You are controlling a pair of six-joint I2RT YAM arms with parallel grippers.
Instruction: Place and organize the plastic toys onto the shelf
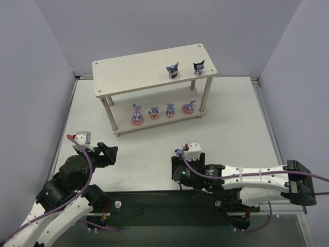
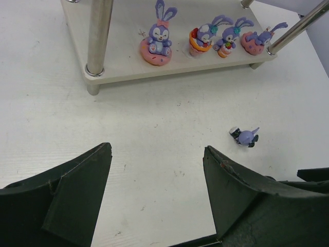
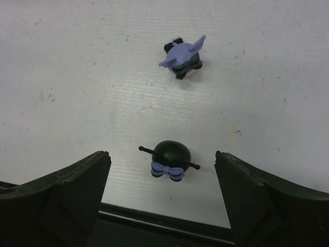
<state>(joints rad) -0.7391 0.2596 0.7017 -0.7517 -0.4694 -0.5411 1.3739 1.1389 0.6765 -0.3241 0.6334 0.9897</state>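
Shelf (image 1: 133,69) at the far side of the table (image 1: 231,118). Carries two dark figures (image 1: 173,69) toward the right end of the top board, four bunnies (image 1: 153,112) in a row on the lower board. Two more loose on the table near the arms: a black figure (image 3: 171,157) between the wide-spread fingers of the right claw (image 3: 162,170), touching neither; a purple-headed figure (image 3: 182,54) tipped over just beyond it. Left claw (image 2: 157,170) wide as well, holding nothing, facing the shelf's lower board.
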